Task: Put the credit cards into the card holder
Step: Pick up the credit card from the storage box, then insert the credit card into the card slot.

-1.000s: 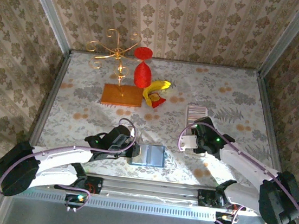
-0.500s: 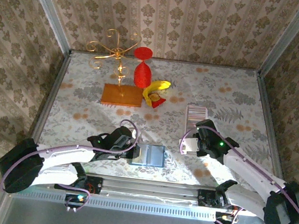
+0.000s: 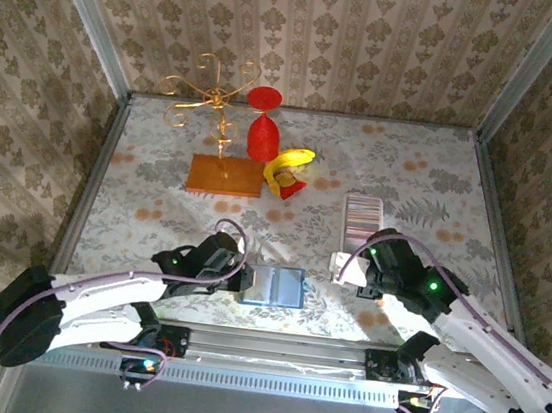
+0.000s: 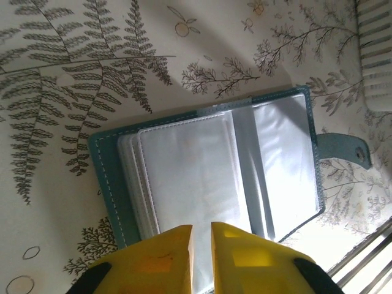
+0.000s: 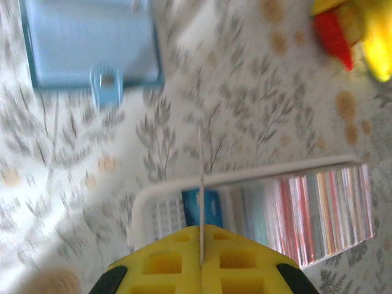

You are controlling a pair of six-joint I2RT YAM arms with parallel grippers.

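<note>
**A:** Where is the card relative to the right gripper (image 5: 201, 231)?

**B:** Its fingers are pressed together on a thin card (image 5: 200, 165), seen edge-on. I cannot tell its colour. The gripper hangs just beside the near end of the card basket (image 5: 257, 174), on the right of the table (image 3: 156, 202).

**A:** What is in the basket?

**B:** A blue credit card (image 5: 211, 208) stands at the near end. Beyond it, a row of upright mixed-colour cards (image 5: 306, 208) fills the far slots.

**A:** And the left gripper (image 4: 201, 229)?

**B:** It sits over the open teal wallet (image 4: 107, 184), near the table's near edge and left of the basket. Its fingers are almost together, with a narrow slit between them. Whether they pinch a clear sleeve (image 4: 184, 171), I cannot tell.
</note>
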